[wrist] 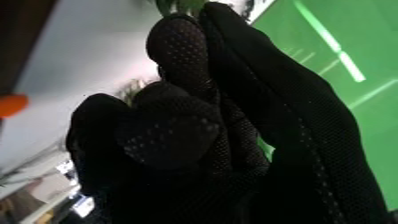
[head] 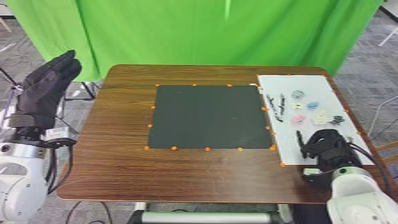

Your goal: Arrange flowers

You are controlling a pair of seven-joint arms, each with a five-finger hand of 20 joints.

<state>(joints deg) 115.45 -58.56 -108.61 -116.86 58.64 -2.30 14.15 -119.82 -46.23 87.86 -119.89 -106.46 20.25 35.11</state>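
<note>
In the right wrist view, you see the fingers (wrist: 182, 50) of your right hand (head: 329, 145) bent, some straighter than others, and they grip something green at their tips. In the head view, this hand is over the near part of the white sheet (head: 306, 82). Farther on this sheet lie the flowers: a pink flower (head: 298, 119), a cream flower (head: 321, 118), a blue flower (head: 313, 105) and some pale or dark ones near them. To the left of the flowers there are thin dark stems (head: 282, 107). Your left hand (head: 51, 85) has its fingers straight, and it is raised beside the left edge of the table (head: 115, 170). Between this hand and the sheet, the dark mat (head: 209, 117) lies on the table, with orange markers (head: 208, 149) around it, and behind the table hangs a green curtain (head: 222, 35).
</note>
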